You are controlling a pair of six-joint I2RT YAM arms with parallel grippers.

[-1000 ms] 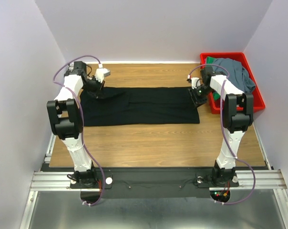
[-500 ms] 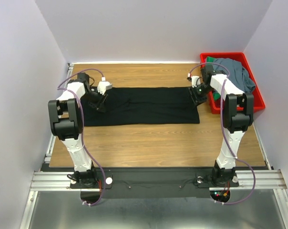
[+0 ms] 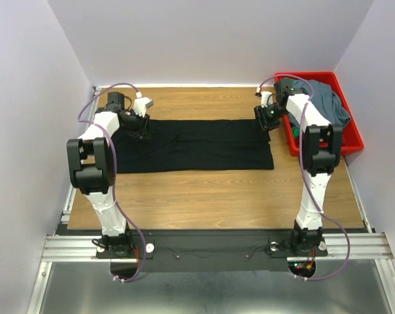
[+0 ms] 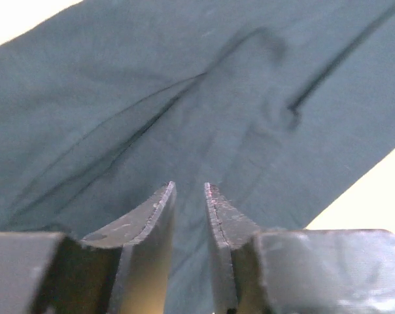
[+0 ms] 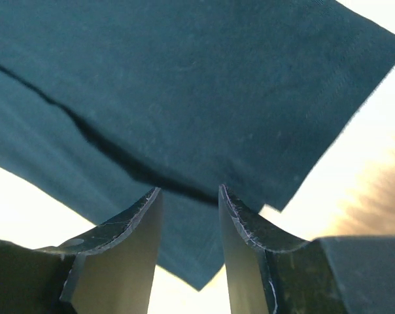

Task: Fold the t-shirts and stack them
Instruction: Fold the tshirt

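Black t-shirt [image 3: 194, 145] lies flat as a long band on the surface [image 3: 204, 196]; from above we find the left claw [image 3: 140, 125] and right claw [image 3: 266, 122] at its far corners. Left wrist: jaws narrowly parted, empty; creased cloth may bunch. Right wrist: jaws parted, empty; we risk grabbing a single layer.

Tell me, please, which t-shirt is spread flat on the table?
The black t-shirt, lying flat; the others, like the grey-blue t-shirt, are heaped in the red bin.
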